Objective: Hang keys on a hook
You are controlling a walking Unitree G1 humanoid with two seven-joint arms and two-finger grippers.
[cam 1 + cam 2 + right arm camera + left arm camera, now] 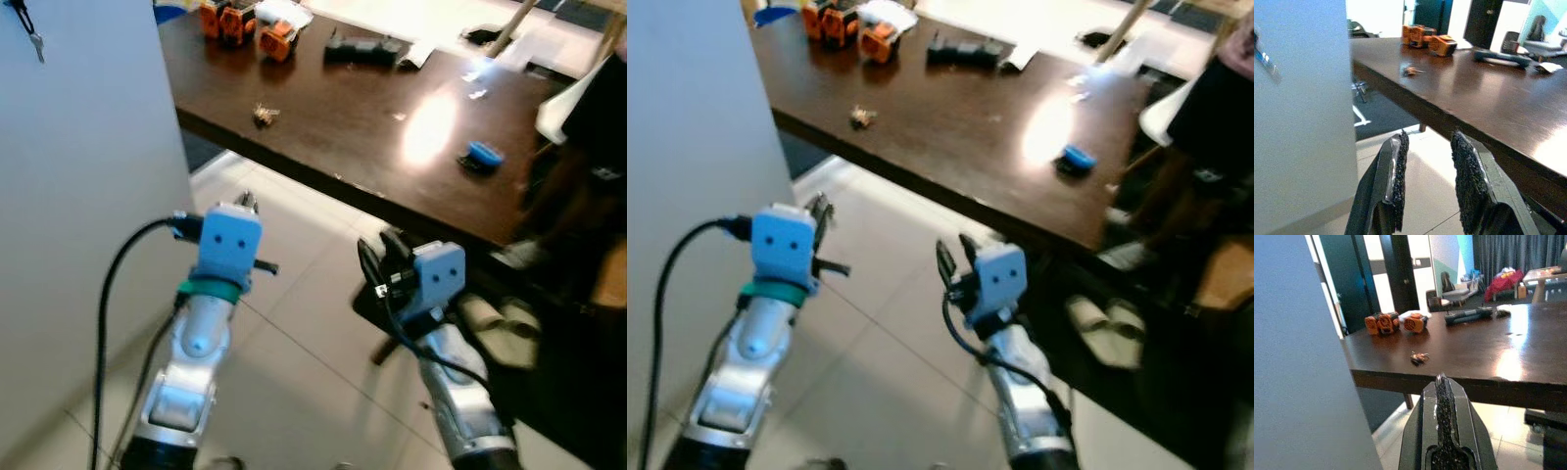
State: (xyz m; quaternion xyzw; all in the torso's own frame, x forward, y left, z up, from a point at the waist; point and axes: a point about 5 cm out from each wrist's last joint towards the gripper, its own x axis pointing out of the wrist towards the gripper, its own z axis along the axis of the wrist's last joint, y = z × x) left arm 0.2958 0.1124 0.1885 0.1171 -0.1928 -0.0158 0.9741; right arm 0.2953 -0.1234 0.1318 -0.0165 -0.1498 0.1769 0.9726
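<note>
The keys (pixel 265 115) lie near the front edge of the dark table (pixel 392 147), not yet picked up. Both arms are raised before that edge, ready to reach. The left gripper (pixel 1442 396) has its fingers pressed together and empty; the right gripper (pixel 1427 161) stands parted, also empty.

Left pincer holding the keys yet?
No. The keys lie on the dark table, and the left pincer is shut on nothing.
</note>
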